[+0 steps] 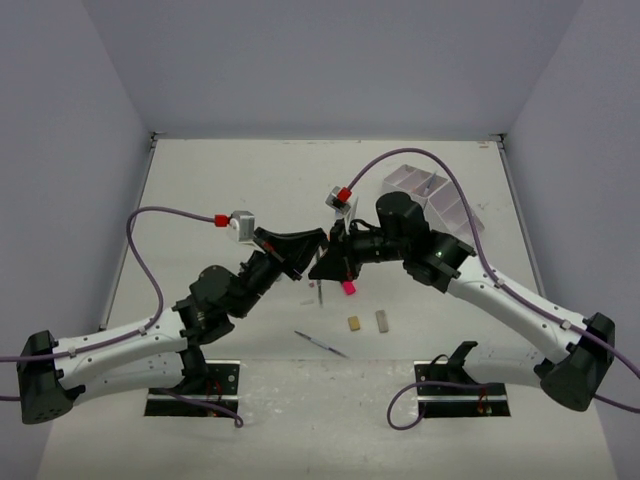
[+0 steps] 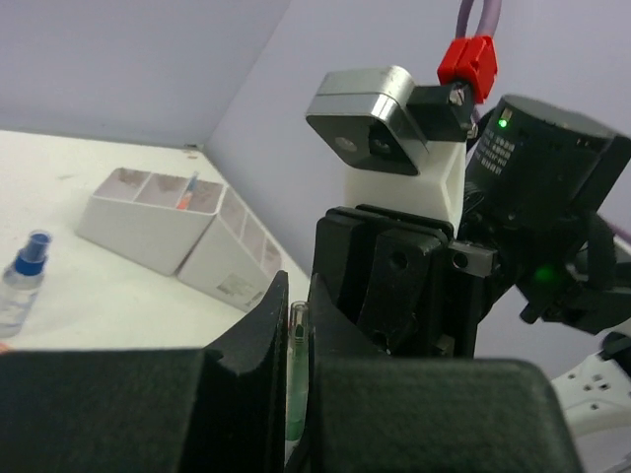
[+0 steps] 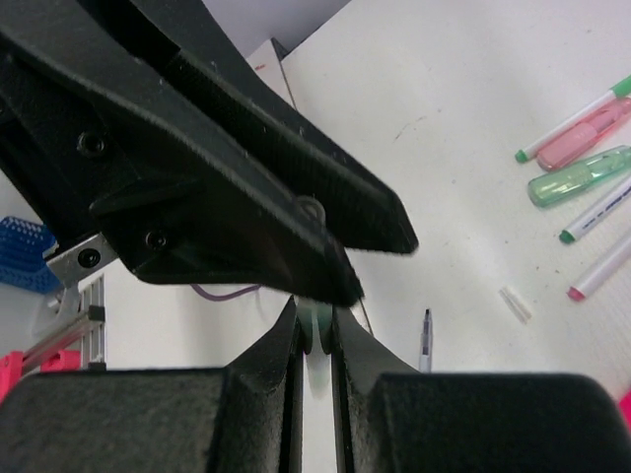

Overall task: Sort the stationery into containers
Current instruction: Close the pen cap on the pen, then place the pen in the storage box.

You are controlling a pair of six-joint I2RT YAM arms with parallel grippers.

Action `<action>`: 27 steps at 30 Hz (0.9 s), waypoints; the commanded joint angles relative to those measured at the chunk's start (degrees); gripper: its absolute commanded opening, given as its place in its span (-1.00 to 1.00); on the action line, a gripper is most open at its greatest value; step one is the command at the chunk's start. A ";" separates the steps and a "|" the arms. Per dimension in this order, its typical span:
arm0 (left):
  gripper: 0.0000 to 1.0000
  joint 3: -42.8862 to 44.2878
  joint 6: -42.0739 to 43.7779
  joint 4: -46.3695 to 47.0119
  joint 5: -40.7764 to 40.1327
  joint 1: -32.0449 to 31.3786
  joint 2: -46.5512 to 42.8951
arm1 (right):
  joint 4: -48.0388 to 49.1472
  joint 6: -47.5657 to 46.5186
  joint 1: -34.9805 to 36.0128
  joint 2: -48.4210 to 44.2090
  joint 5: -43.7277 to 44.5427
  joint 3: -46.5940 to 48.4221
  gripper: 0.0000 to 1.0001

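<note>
Both closed on one thin greenish pen [image 2: 299, 379]: left end effector [image 2: 298, 296], right end effector [image 3: 314, 317]. Likely light, stiff, slick; grip mid-barrel.

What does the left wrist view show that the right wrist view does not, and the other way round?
Only the left wrist view shows the blue-capped bottle. Only the right wrist view shows the pink highlighter and the green highlighter, lying side by side. Both show a green pen pinched in that arm's own shut tool: the left tool and the right tool.
</note>
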 commanded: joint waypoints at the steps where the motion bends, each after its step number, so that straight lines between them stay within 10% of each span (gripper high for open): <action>1: -1.00 3.38 4.73 -18.70 16.67 -7.14 -0.25 | 23.33 -3.44 -3.13 5.37 9.53 2.10 -1.00; 11: -0.81 15.53 8.91 -30.34 -6.32 -7.14 -0.65 | 24.39 -2.08 -1.65 7.02 15.73 -6.18 -1.00; 13: 0.40 17.48 4.33 -33.62 -17.19 -7.05 -0.35 | 25.50 -1.18 -2.35 7.46 19.85 -7.42 -1.00; 15: 0.97 24.31 -0.84 -43.63 -29.99 -6.97 1.38 | 26.31 0.15 -3.33 8.27 26.02 -8.41 -1.00; 21: 1.00 41.69 -12.29 -66.56 -48.74 -6.78 8.42 | 20.80 -1.98 -10.85 7.81 43.64 -4.46 -1.00; 27: 1.00 29.82 -11.46 -63.58 -46.11 -6.70 1.63 | 21.54 -6.96 -21.58 7.61 65.91 -2.14 -1.00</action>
